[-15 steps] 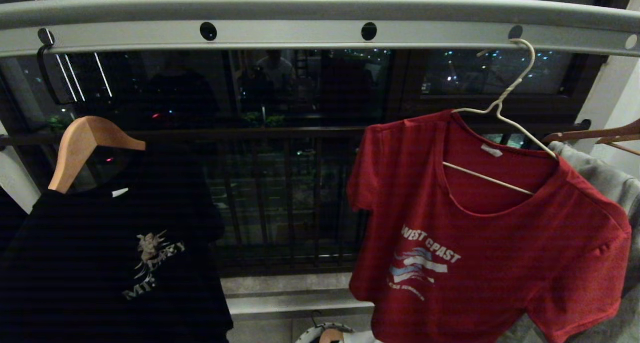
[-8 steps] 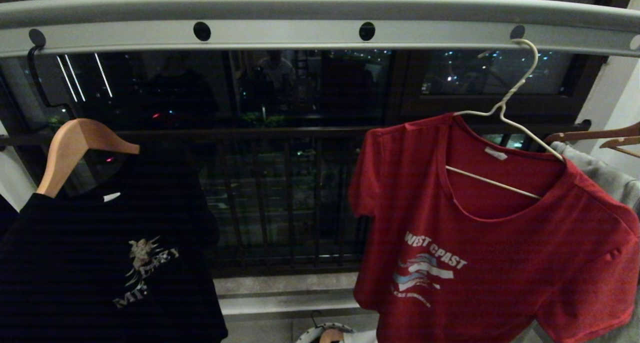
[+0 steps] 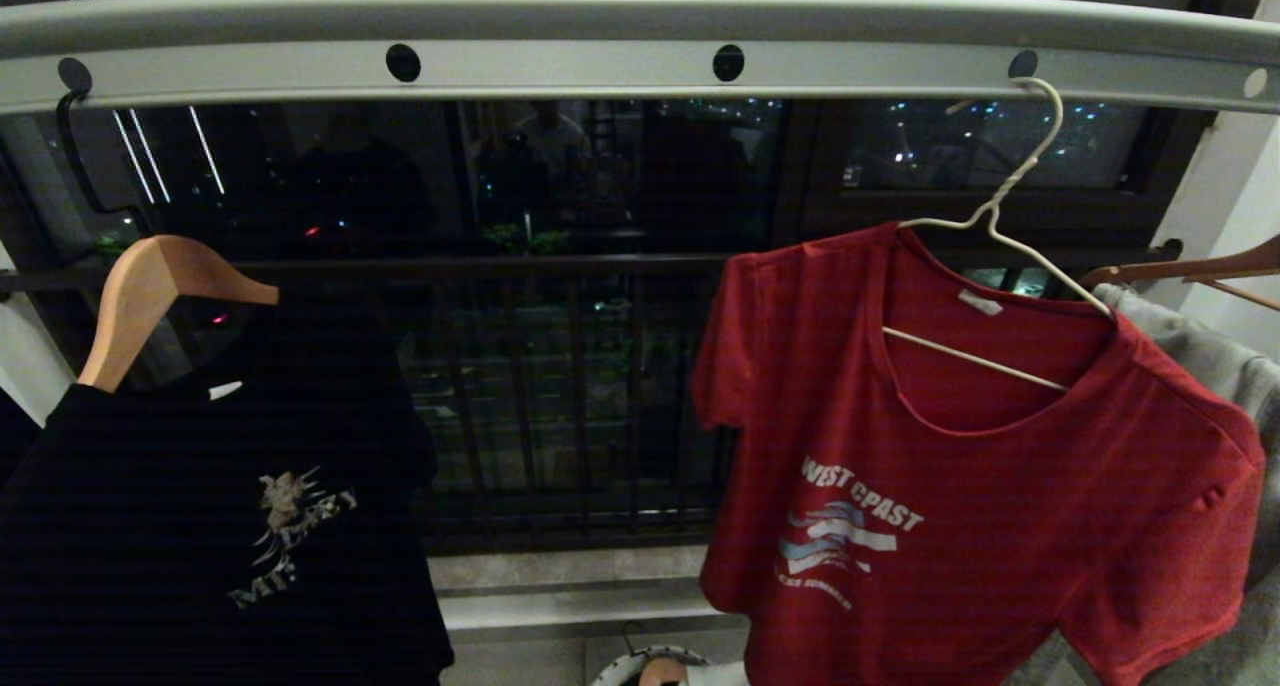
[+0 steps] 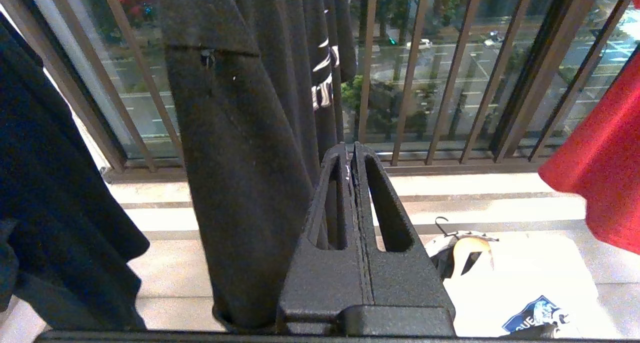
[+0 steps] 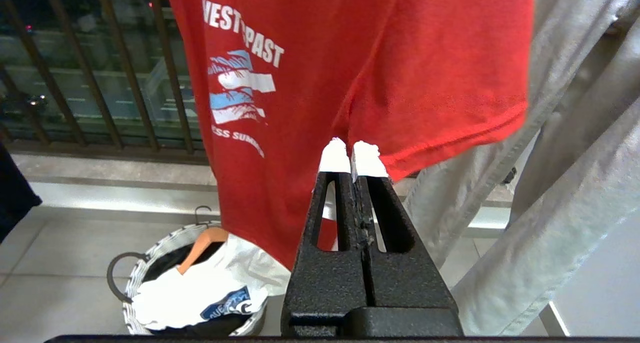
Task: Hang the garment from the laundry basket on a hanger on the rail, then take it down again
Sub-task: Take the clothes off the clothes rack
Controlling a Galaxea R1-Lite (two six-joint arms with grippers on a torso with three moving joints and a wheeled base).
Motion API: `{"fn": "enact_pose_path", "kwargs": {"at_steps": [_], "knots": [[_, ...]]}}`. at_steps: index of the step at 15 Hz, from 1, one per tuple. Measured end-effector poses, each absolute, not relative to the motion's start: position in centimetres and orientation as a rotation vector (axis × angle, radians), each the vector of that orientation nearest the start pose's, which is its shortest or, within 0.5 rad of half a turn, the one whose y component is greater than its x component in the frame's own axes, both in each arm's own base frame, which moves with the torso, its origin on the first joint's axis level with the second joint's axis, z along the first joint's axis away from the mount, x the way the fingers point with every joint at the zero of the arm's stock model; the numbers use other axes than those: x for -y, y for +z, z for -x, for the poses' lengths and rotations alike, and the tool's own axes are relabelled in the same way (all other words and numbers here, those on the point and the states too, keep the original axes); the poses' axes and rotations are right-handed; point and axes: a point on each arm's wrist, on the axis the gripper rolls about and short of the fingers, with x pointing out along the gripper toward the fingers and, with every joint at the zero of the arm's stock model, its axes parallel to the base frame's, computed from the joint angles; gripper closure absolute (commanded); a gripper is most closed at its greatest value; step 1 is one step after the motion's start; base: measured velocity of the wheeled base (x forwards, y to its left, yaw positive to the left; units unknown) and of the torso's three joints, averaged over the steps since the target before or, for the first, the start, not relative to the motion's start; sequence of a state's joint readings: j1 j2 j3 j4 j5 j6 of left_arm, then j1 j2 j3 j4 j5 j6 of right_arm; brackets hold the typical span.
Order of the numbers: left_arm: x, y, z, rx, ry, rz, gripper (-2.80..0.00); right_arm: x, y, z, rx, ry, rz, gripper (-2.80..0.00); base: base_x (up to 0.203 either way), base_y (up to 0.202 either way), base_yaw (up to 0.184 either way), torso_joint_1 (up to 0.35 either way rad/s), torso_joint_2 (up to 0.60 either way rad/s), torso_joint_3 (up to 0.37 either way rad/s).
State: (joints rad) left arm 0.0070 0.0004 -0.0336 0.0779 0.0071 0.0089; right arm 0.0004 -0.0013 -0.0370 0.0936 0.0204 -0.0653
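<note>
Right hand (image 5: pixel 352 158) closed, empty, low beside the red shirt (image 3: pixel 960 486); left hand (image 4: pixel 352 155) closed, empty, by the black shirt (image 3: pixel 220 526). Red shirt hangs on the white wire hanger (image 3: pixel 1000 216), hooked on the grey rail (image 3: pixel 600 66). Basket (image 5: pixel 150 263) on the floor below. Hanging looks done; leave the hook on the rail.

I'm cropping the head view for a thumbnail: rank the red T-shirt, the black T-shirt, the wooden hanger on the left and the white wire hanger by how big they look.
1. Red T-shirt
2. Black T-shirt, cut off by the frame, so unsure
3. Wooden hanger and white wire hanger: alike, not ranked
</note>
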Motion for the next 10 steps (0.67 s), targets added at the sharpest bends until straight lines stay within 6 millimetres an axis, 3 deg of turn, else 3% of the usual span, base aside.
{"fn": "enact_pose_path", "kwargs": {"at_steps": [4,10], "knots": [[0.0,7.7,2.6,-0.045,0.014,-0.009,0.0,0.0,9.7,3.2,-0.002,0.015,0.057,0.0,0.0,0.0,0.0,0.0,0.0,0.0],[0.0,7.7,2.6,-0.045,0.013,-0.009,0.0,-0.1,16.0,2.6,0.032,0.049,0.056,0.0,0.0,0.0,0.0,0.0,0.0,0.0]]}}
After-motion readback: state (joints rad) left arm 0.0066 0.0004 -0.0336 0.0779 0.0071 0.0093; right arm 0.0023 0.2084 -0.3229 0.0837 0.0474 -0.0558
